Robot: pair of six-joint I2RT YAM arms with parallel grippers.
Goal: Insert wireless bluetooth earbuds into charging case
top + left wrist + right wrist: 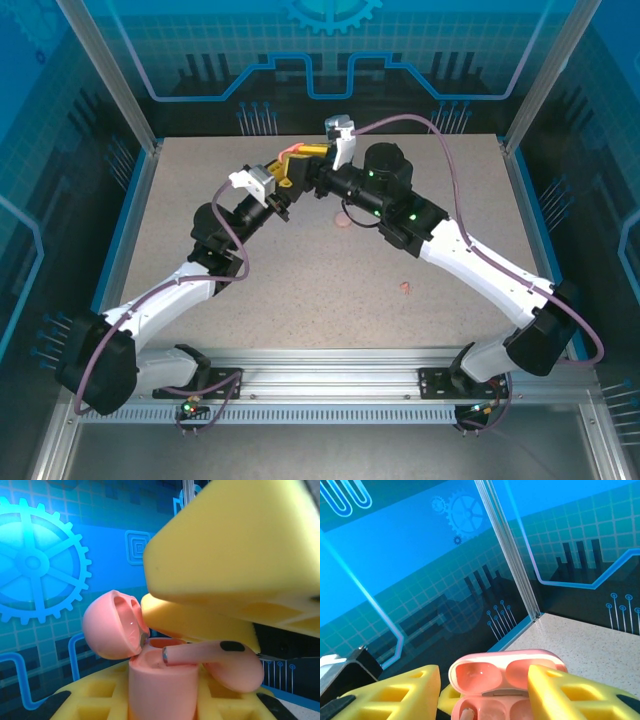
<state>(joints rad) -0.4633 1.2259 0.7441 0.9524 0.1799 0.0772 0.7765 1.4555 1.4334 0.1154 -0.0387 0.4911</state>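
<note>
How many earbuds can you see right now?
2. One earbud lies across the mouth of the open case; a pale flat disc sits mid-table; a pinker earbud lies nearer the right arm. Others may be hidden under the arms.

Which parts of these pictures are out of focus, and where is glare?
Left wrist view: the yellow finger is blurred, the pink case sharper, with a glint inside its lid. Right wrist view: backdrop crisp, yellow fingers soft. Top view: even light, soft shadows on the table.
</note>
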